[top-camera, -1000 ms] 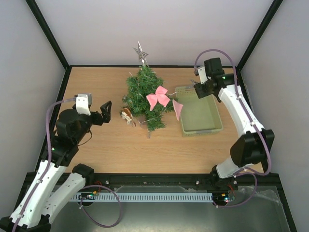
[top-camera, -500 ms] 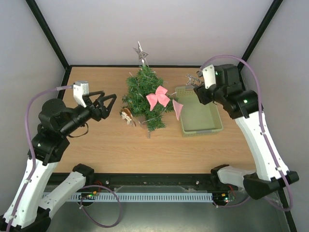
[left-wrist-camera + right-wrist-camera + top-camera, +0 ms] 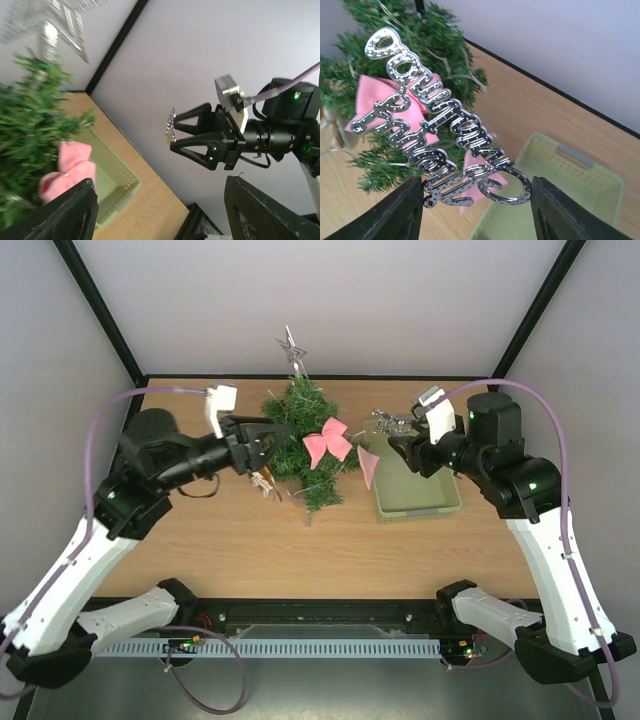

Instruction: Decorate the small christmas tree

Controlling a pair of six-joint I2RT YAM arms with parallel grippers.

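Small dark green bristly christmas tree (image 3: 298, 430) at table's mid-rear, just left of pale green plastic basket (image 3: 441, 502); silver star topper (image 3: 291, 348) and pink fabric bow (image 3: 327, 440) already on it; right gripper (image 3: 173, 134) clamped on silver glitter script ornament (image 3: 440, 120), not yet hung; left gripper (image 3: 272, 445) jaws apart, empty, at tree's left side.

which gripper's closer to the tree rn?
Left. The left gripper is at the small christmas tree's left edge, fingertips at the branches. The right gripper, holding a silver script ornament, is off to the tree's right, above the pale green basket's far left corner.
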